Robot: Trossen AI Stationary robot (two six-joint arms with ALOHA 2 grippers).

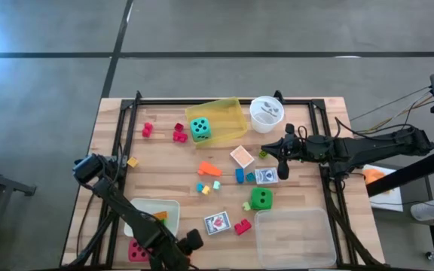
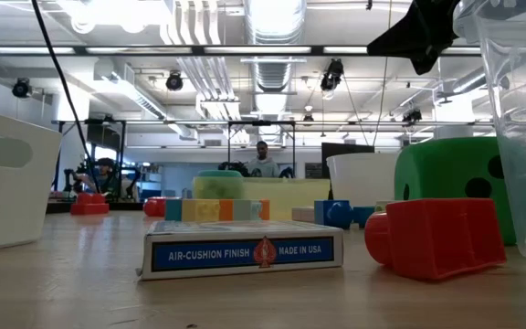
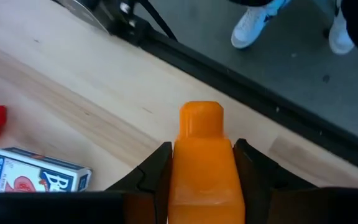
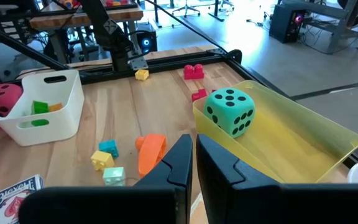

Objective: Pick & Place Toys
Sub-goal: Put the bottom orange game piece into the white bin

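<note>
Left arm carrying an orange block by the table's near edge

White tray (image 1: 143, 208) sits close by; left gripper (image 3: 204, 163) pinches the orange block (image 3: 202, 158), so keep it level and squarely over the tray before letting go; right gripper (image 4: 194, 163) idles closed, empty

- Teal dice (image 4: 230, 111), black dots
- Green dice (image 1: 261, 199), black dots
- Orange block (image 3: 202, 163)
- Yellow tray (image 4: 303, 140)
- White tray (image 4: 42, 106)
- Pale wood table (image 1: 172, 169)
</note>
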